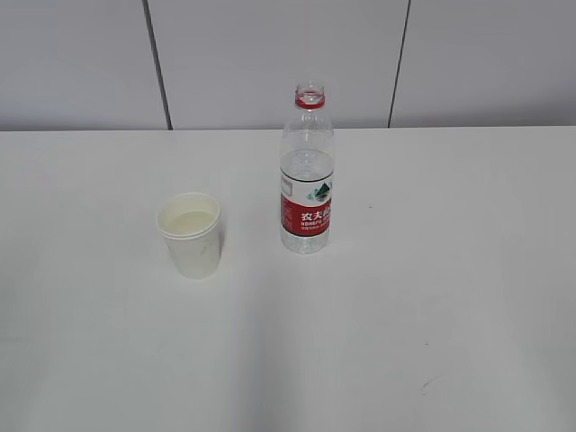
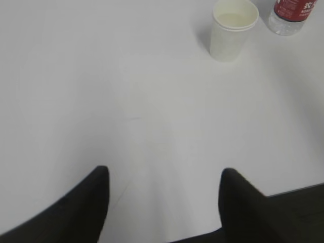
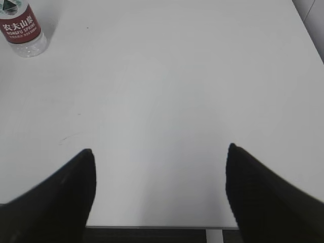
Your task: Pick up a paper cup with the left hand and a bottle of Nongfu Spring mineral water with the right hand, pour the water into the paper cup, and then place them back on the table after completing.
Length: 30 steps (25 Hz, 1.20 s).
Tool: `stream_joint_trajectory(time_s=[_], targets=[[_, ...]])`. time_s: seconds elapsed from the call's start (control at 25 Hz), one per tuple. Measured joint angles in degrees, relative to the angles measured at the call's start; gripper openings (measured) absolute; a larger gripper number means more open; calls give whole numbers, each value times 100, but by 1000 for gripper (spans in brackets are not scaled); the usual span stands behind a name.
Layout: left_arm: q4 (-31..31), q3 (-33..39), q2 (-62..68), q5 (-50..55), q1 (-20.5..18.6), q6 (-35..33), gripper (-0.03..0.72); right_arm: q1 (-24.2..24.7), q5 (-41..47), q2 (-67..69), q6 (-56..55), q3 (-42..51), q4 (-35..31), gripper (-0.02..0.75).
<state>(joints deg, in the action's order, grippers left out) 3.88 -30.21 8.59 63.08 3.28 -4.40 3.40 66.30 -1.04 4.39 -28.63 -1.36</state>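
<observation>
A white paper cup point(image 1: 191, 235) stands upright on the white table point(image 1: 405, 315), with clear liquid showing inside it. Just right of it stands the Nongfu Spring bottle point(image 1: 307, 171), clear with a red label, a red neck ring and no cap. In the left wrist view the paper cup point(image 2: 233, 29) and the bottle point(image 2: 292, 15) sit far ahead at the upper right; my left gripper point(image 2: 164, 174) is open over bare table. My right gripper point(image 3: 160, 154) is open near the table's front edge, with the bottle point(image 3: 22, 29) far off at the upper left. Neither arm shows in the exterior view.
A grey panelled wall point(image 1: 270, 54) runs behind the table's far edge. The table's front edge point(image 3: 152, 226) lies right under my right gripper, with dark floor below it. A faint scuff mark point(image 1: 427, 382) is on the tabletop at the near right.
</observation>
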Motion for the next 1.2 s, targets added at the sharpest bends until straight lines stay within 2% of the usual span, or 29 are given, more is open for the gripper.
stream_joint_trajectory(time_s=[0.64, 1.2], targets=[[0, 0, 0, 0, 0, 0, 426, 0, -45, 0, 11, 12, -18, 590], [0, 0, 0, 0, 0, 0, 394, 0, -58, 0, 11, 12, -18, 589]])
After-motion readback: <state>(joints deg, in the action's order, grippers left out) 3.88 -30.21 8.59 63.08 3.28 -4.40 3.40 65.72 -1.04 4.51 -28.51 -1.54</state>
